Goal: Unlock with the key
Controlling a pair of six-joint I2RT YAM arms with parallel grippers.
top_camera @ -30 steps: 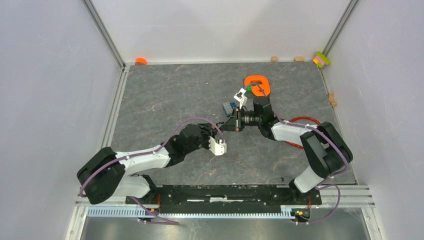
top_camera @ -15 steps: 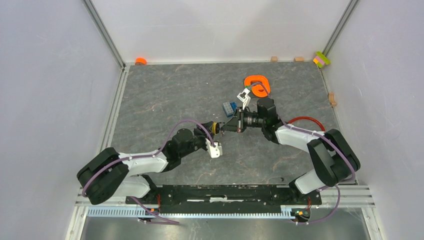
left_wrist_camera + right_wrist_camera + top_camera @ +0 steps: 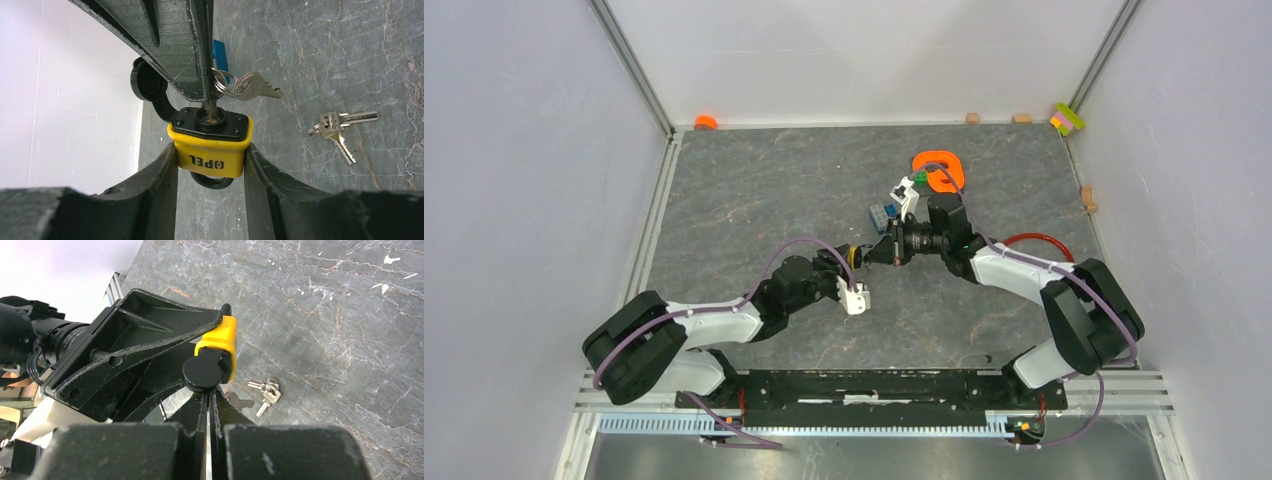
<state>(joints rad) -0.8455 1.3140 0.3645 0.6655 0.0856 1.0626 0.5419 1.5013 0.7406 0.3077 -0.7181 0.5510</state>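
Observation:
My left gripper (image 3: pixel 210 152) is shut on a little yellow padlock (image 3: pixel 210 149), one finger on each side of its body and the black shackle pointing towards the wrist. The padlock (image 3: pixel 221 337) is held off the table; its round black dust cap (image 3: pixel 202 372) hangs open. My right gripper (image 3: pixel 209 394) is shut on the key (image 3: pixel 209 106), whose blade stands in the keyhole on the lock's black face. A ring with a second small key (image 3: pixel 254 87) dangles beside it. From above, both grippers meet at mid-table (image 3: pixel 862 256).
A spare bunch of keys (image 3: pixel 337 127) lies loose on the grey stone-patterned table (image 3: pixel 754 190), just right of the lock. Behind the right arm are a blue block (image 3: pixel 882 214), an orange toy shape (image 3: pixel 939 170) and a red cable (image 3: pixel 1026 240). Small blocks (image 3: pixel 1067 118) line the back edge.
The left gripper still holds the padlock at the right gripper's tip. The right wrist turned slightly. Both grips are unchanged.

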